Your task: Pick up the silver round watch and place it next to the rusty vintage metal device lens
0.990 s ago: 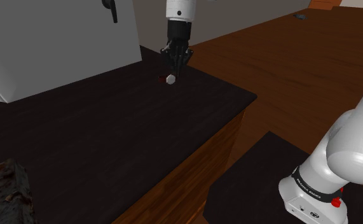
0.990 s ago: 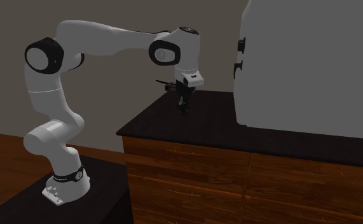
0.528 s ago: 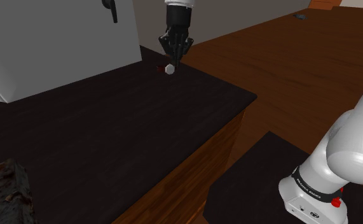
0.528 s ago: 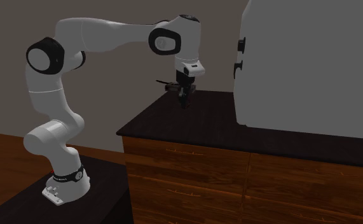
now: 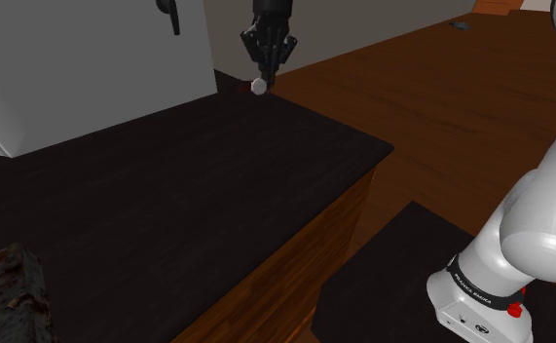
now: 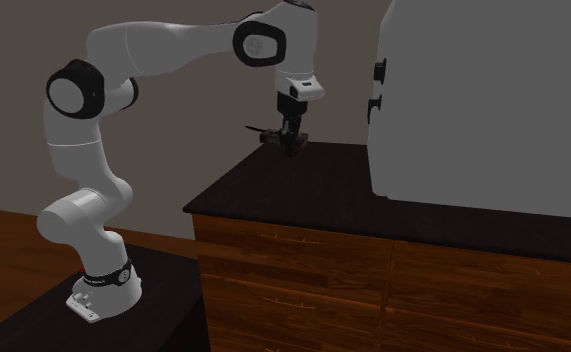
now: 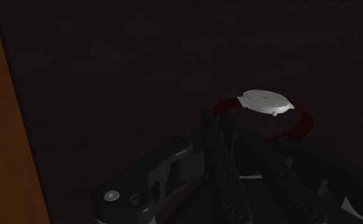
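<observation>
Clamped silver watch by its strap in gripper, clear above counter's far edge | carry judged next | needed level, slow travel to rusty device at opposite end, landing beside it.

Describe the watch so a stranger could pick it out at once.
Find the dark countertop and, at its far end beside the grey cabinet, the black gripper. At the tips of its fingers hangs the watch: a round silver face on a dark red strap, the only bright thing there.
</observation>
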Controlling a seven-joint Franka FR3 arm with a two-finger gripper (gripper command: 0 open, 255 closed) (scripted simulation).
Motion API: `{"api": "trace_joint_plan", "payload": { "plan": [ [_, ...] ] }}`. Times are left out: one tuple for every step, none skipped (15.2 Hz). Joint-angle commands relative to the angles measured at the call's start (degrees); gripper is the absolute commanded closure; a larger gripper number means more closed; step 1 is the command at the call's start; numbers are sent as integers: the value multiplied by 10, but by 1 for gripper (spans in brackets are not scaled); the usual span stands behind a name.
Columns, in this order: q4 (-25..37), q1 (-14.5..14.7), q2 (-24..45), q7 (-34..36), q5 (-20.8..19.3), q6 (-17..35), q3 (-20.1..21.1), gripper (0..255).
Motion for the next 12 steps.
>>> {"api": "trace_joint_plan", "payload": {
  "plan": [
    [19,0,3,5,0,-16,0,255],
    [31,1,6,7,0,-25,1,255],
    [44,1,10,9,-1,-33,1,255],
    [57,1,14,12,-1,-42,1,255],
    [70,1,18,14,-1,-51,1,255],
    [84,2,23,17,-2,-60,1,255],
    [99,2,27,19,-2,-70,2,255],
    [114,2,33,22,-3,-79,2,255],
    [116,2,33,22,-3,-81,2,255],
    [105,9,25,34,-1,-74,7,255],
    [94,16,18,46,0,-68,13,255],
    [85,23,11,57,1,-63,19,255]
  ]
}}
